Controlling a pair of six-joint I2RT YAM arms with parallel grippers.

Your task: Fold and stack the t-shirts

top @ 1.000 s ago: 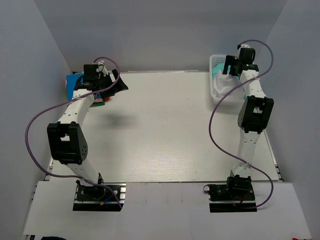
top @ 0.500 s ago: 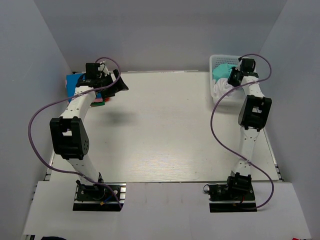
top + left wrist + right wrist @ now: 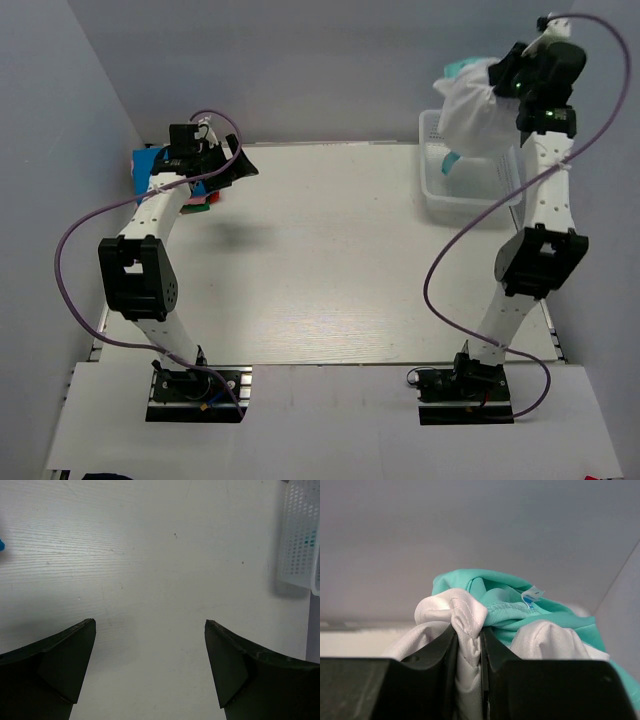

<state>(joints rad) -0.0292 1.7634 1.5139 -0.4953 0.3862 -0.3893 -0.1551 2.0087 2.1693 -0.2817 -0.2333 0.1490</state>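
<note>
My right gripper (image 3: 503, 82) is raised high above the white basket (image 3: 440, 190), shut on a fold of a white t-shirt (image 3: 472, 118). In the right wrist view the white t-shirt (image 3: 465, 615) is pinched between the jaws of the right gripper (image 3: 468, 633), and a teal-green t-shirt (image 3: 520, 605) is bunched up with it and hangs along. Its teal tail (image 3: 450, 162) dangles into the basket. My left gripper (image 3: 236, 170) hovers open at the far left beside a stack of folded t-shirts, blue (image 3: 148, 161) and pink over green (image 3: 200, 202). The left gripper (image 3: 150, 626) holds nothing.
The basket stands at the table's back right, and its lattice wall (image 3: 300, 535) shows at the right edge of the left wrist view. Grey walls close in the table on the left, back and right. A purple cable loops off each arm.
The right gripper shut on the white t-shirt in the basket and rose high, lifting it with the teal-green one. The left arm barely moved.
</note>
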